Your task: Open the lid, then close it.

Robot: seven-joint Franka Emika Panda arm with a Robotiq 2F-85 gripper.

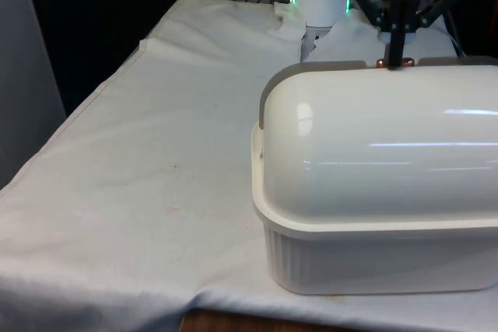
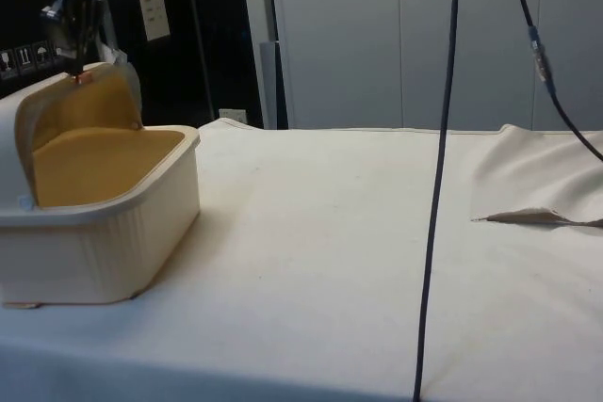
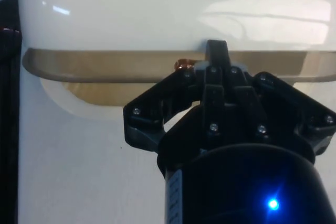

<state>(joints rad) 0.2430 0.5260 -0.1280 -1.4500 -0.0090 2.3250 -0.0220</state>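
A cream bread box (image 1: 373,254) stands at the front view's right, its domed back towards that camera. In the side view the bread box (image 2: 104,233) shows its roll lid (image 2: 89,105) raised, baring the tan inside (image 2: 104,162). My gripper (image 1: 397,58) reaches down onto the lid's top edge, fingers together on a small copper handle (image 1: 381,61). The side view puts the gripper (image 2: 79,65) right above that handle (image 2: 83,75). In the wrist view the gripper (image 3: 218,56) meets the lid's tan rim (image 3: 105,65) beside the copper handle (image 3: 182,66).
White cloth (image 1: 156,176) covers the table at the front view's left of the box. A black cable (image 2: 438,185) hangs in front of the side camera. The cloth lies rumpled (image 2: 537,185) at the table's far end from the box.
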